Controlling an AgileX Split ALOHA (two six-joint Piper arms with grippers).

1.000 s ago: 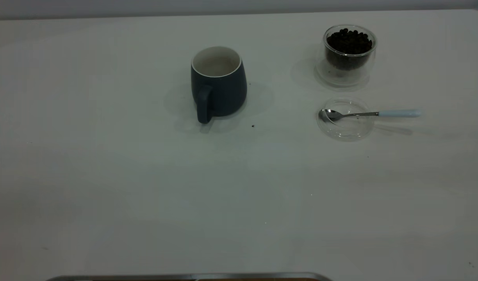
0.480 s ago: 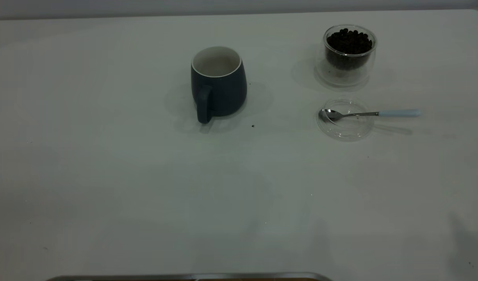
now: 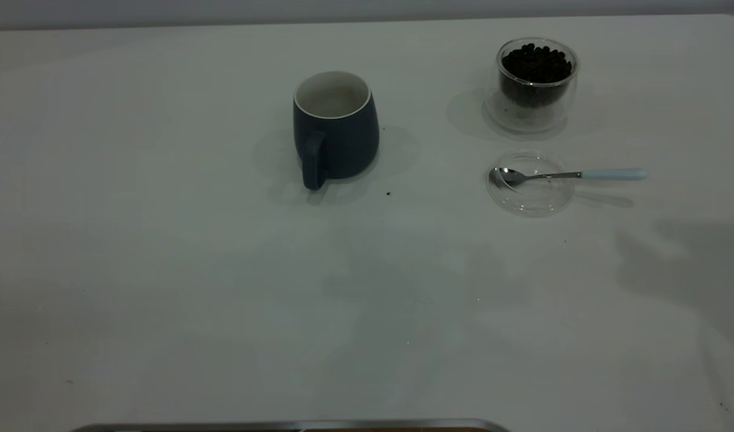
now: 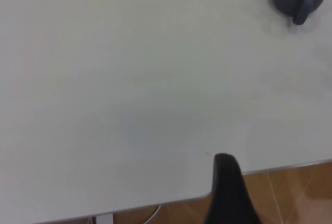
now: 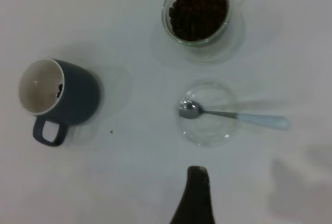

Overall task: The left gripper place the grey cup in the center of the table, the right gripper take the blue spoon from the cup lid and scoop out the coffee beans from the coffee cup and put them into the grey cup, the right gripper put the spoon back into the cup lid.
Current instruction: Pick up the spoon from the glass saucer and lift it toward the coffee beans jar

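Left gripper (image 4: 228, 193), right gripper (image 5: 194, 198): 1 black, seemingly tapered finger visible each.

A bare test bench, this, more robot lab than anyone's kitchen: one large plain white table (image 3: 163, 288) with a rounded corner and a thin metal edge, pale blank wall (image 3: 343, 9) behind it, and off the table's near edge a floor of brown tiles (image 4: 295, 193). Only a tidy set of props is laid out, the grey cup (image 3: 336, 129), the coffee cup (image 3: 536, 84) of coffee beans (image 3: 536, 63), the cup lid (image 3: 532, 186) with the blue spoon (image 3: 568, 175) on it. A black gripper finger (image 4: 228, 193) pokes into the left wrist view
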